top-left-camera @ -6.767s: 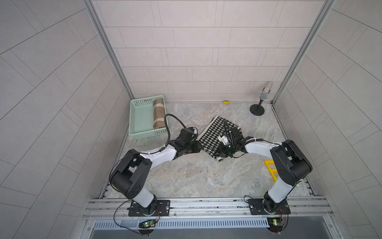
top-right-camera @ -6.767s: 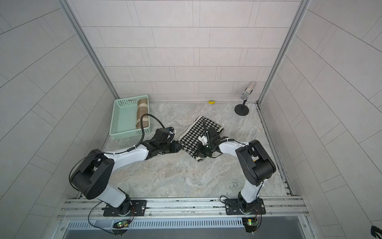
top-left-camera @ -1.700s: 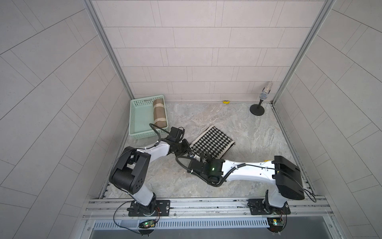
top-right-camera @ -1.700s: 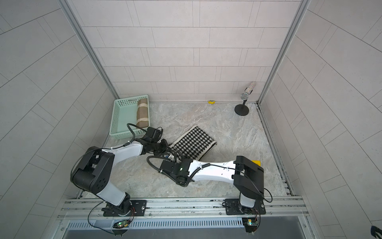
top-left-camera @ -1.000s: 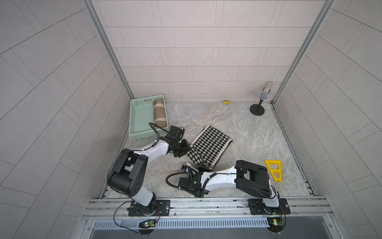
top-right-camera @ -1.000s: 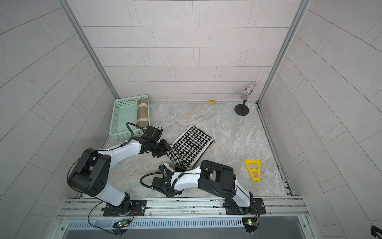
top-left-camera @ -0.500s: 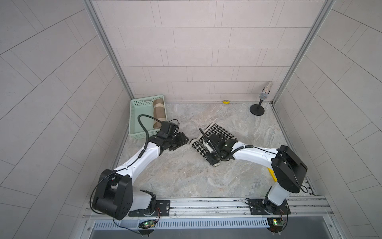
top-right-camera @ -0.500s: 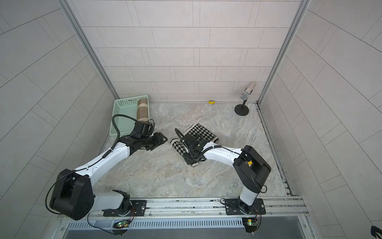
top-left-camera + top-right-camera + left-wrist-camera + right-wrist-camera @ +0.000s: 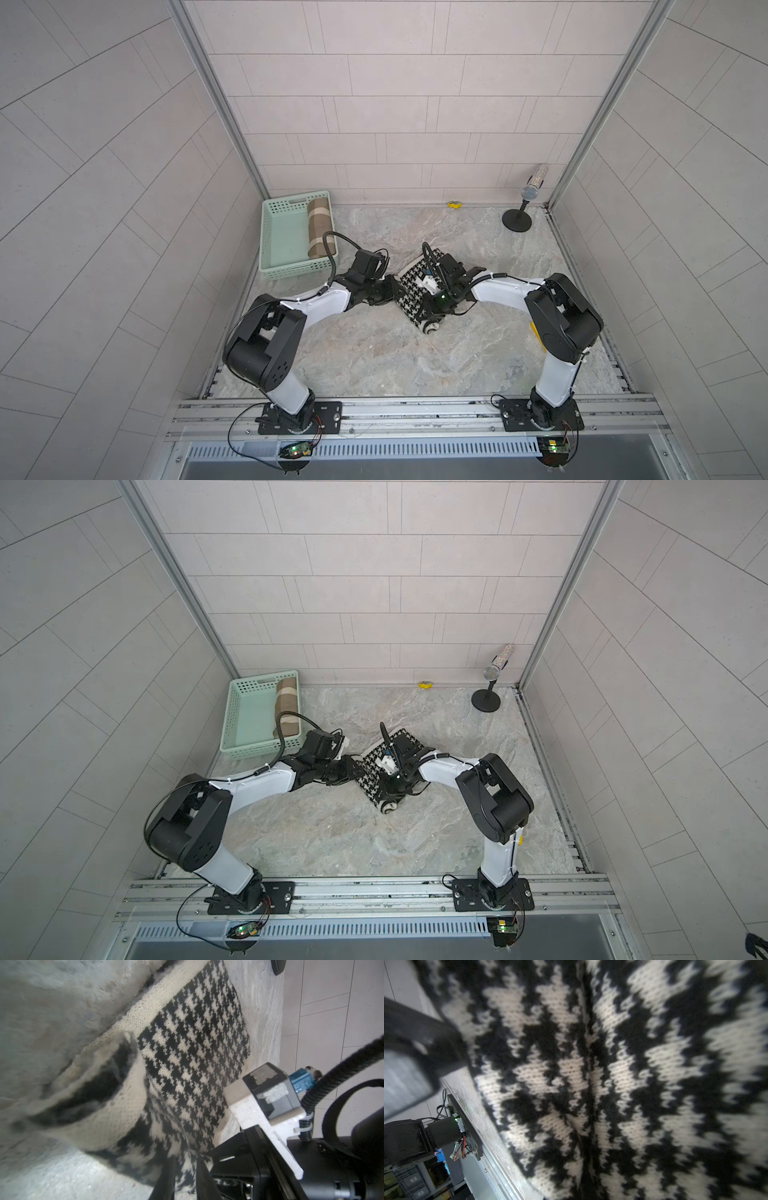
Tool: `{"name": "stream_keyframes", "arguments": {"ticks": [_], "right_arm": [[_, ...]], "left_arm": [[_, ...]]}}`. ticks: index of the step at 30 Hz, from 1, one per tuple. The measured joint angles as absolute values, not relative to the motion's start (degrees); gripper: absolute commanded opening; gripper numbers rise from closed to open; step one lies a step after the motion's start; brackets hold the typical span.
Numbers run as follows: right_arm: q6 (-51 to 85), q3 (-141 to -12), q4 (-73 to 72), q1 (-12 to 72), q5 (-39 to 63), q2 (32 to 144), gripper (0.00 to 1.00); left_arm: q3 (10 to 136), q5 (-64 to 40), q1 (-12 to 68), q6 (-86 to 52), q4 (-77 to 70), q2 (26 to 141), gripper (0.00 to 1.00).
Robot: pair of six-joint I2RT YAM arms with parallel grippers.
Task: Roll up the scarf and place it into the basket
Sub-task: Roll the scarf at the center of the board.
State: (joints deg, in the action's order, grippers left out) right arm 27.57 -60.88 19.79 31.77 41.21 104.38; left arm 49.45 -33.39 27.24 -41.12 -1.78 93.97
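Marble floor (image 9: 374,357) carries the houndstooth scarf (image 9: 409,286) at its middle, part rolled, apart from the basket (image 9: 291,272). Left gripper (image 9: 185,1167) pinches the scarf's edge; right gripper (image 9: 434,311) is closed over the scarf, on cloth or not, unclear. The left arm (image 9: 324,299) lies between scarf and basket; a microphone (image 9: 528,193) stands in the far corner. The basket holds a brown roll (image 9: 320,226) along one side.
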Motion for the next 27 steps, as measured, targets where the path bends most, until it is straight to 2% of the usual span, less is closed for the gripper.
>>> {"name": "stream_keyframes", "arguments": {"ticks": [3,4,5,9,13,17,22,27], "right_arm": [[27.9,-60.7,19.4,30.8,42.3,104.4,0.00],[28.0,-60.6,19.3,30.5,42.5,104.4,0.00],[28.1,-60.6,19.2,30.3,42.6,104.4,0.00],[28.6,-60.6,19.0,29.9,42.6,104.4,0.12],[28.5,-60.6,19.4,30.1,40.6,103.8,0.28],[27.5,-60.6,22.8,31.3,32.6,99.2,0.41],[26.5,-60.6,27.5,34.7,20.1,91.5,0.44],[24.0,-61.9,31.4,40.5,8.0,89.6,0.45]], "left_arm": [[50.3,-33.5,27.2,-41.3,-4.3,96.4,0.21],[50.7,-33.5,27.2,-41.3,-5.0,97.0,0.19],[51.1,-33.4,27.2,-41.3,-5.7,97.8,0.13],[52.6,-32.0,27.2,-41.5,-10.7,102.4,0.00],[53.1,-30.7,27.2,-41.5,-13.7,106.9,0.00],[53.8,-30.5,27.3,-41.6,-15.3,108.9,0.00],[53.7,-29.6,27.3,-42.0,-17.5,109.3,0.00],[53.7,-29.6,27.3,-43.0,-18.9,110.1,0.00]]}}
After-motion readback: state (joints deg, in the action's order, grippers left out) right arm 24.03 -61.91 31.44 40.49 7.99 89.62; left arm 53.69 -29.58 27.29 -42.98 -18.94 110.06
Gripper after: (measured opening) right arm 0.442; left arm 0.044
